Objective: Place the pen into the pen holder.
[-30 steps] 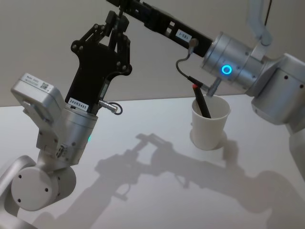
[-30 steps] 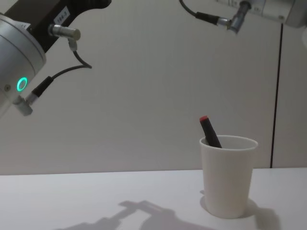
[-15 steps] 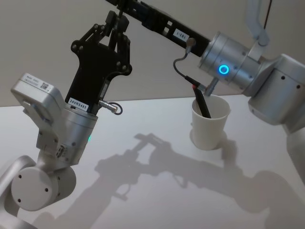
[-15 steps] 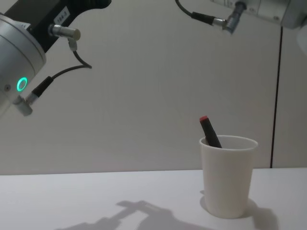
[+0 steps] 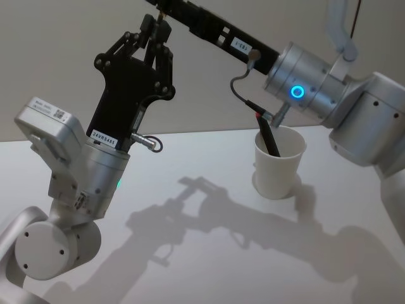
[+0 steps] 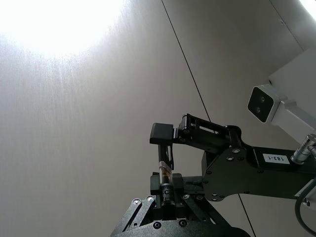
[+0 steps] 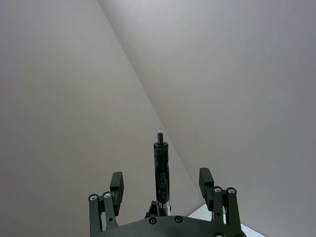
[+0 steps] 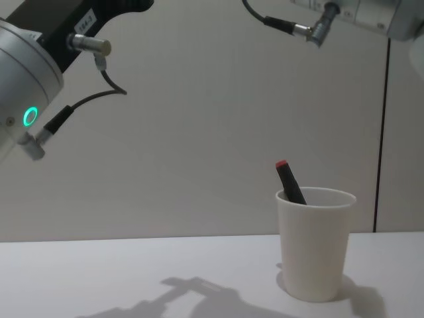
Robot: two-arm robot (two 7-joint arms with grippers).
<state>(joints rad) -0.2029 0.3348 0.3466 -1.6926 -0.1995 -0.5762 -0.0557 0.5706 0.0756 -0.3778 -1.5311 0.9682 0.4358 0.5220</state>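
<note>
pen (image 5: 267,136) in one pen holder (image 5: 278,170); second pen (image 6: 165,181) pinched by left claw (image 5: 157,26); right claw (image 7: 161,176) spread.

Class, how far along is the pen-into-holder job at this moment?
Done: a red-tipped pen leans in the cup. In hand: the left gripper, raised high, grips a second pen, and the right gripper has its open fingers either side of it. Left: probably a handover, then that pen goes into the cup.
</note>
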